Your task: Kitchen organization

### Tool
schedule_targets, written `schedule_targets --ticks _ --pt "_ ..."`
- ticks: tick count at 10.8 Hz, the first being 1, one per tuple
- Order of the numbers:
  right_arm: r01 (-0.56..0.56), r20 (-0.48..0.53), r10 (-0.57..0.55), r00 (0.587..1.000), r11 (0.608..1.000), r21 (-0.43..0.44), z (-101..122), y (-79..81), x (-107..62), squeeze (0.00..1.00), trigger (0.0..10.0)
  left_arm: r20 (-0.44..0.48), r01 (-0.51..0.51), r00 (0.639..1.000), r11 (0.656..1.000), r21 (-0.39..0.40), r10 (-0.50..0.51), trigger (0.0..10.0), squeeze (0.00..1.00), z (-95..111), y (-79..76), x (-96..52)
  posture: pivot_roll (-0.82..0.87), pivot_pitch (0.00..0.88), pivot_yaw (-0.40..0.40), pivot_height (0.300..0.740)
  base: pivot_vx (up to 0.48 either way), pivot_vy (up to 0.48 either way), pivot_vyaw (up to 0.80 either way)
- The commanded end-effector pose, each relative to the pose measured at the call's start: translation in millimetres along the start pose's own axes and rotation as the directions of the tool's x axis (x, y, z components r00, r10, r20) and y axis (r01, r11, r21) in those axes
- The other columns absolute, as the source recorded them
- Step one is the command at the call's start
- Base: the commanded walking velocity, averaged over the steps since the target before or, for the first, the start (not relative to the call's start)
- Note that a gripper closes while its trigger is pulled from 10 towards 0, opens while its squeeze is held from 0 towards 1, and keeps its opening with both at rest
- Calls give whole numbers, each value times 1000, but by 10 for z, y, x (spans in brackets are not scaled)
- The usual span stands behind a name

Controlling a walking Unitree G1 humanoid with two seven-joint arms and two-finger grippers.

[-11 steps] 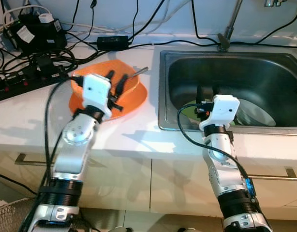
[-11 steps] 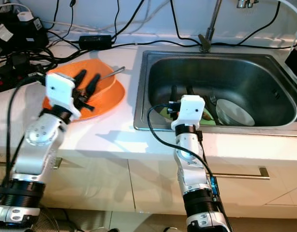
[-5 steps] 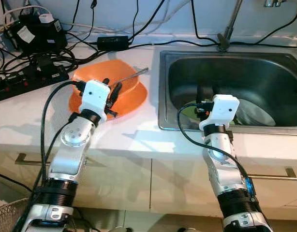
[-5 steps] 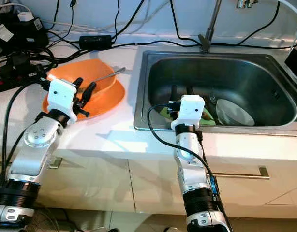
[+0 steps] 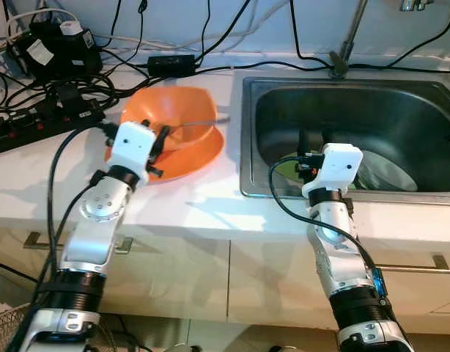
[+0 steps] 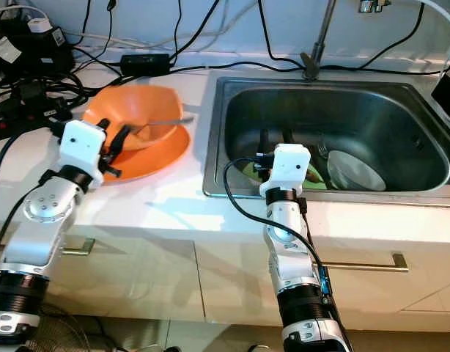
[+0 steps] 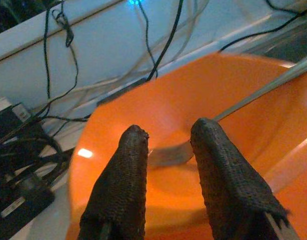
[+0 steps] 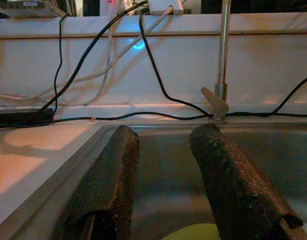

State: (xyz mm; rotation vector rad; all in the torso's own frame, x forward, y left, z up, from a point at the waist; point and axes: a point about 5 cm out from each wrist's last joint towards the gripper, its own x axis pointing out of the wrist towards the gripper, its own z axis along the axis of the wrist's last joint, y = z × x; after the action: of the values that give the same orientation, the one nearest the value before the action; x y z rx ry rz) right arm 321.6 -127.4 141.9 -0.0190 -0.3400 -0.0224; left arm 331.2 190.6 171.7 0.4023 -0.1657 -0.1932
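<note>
An orange bowl (image 5: 182, 117) sits tilted on an orange plate (image 5: 199, 152) on the white counter, its opening turned toward my left gripper (image 5: 158, 141). A metal spoon (image 5: 204, 120) lies inside it, handle over the rim toward the sink. My left gripper (image 7: 166, 135) is open at the bowl's near rim, fingertips reaching into the orange hollow (image 7: 193, 110). Whether they touch the rim is unclear. My right gripper (image 6: 275, 139) hangs open over the left part of the steel sink (image 5: 246, 132), holding nothing.
In the sink lie a white bowl (image 6: 353, 170), a fork (image 6: 322, 150) and a green item (image 6: 248, 173). The faucet (image 5: 344, 45) stands behind it. A power strip and tangled cables (image 5: 45, 110) crowd the counter's back left. Drawer handles run below the counter edge.
My left gripper has drawn back toward the left and front. The orange bowl has tipped up toward it and the spoon now lies lower in the bowl. The right arm has not moved.
</note>
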Motion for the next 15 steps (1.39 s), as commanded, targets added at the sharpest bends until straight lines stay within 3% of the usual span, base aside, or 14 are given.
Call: schedule_targets --ticks 1,4,7,8,10,11,12,15 --pt "7 -78 -8 997 1000 -6 -156 -10 -78 0 10000 -41 -16 999 1000 14 17 10000 0 -66 57 -9 56 42 61 740 0 0 0" --pt "8 -76 -9 997 1000 -5 -154 -4 -74 0 10000 -39 -77 996 996 46 79 10000 0 -54 245 -7 57 40 62 740 0 0 0" --pt "9 -76 -10 997 1000 -5 -158 -6 -71 0 10000 113 -60 991 997 -44 65 10000 0 220 190 59 55 34 62 740 0 0 0" --pt "9 -75 -9 997 1000 -6 -160 -7 -71 0 10000 157 -32 987 998 -61 41 10000 1000 293 133 65 52 28 63 740 0 0 0" --pt "9 -76 -10 997 1000 -5 -165 -7 -74 0 10000 230 37 973 999 -23 -30 10000 1000 439 27 83 52 18 63 740 0 0 0" --pt "7 -78 -7 997 1000 -4 -172 6 -71 0 10000 279 149 945 984 96 -170 10000 1000 560 -164 93 50 8 66 740 0 0 0" --pt "4 -77 -4 997 1000 -2 -174 18 -71 0 10000 289 238 911 948 212 -294 10000 1000 612 -330 81 45 0 69 740 0 0 0" --pt "7 -75 -8 997 1000 -3 -172 18 -62 0 10000 293 309 867 896 319 -403 10000 1000 656 -493 107 41 0 72 740 0 0 0"
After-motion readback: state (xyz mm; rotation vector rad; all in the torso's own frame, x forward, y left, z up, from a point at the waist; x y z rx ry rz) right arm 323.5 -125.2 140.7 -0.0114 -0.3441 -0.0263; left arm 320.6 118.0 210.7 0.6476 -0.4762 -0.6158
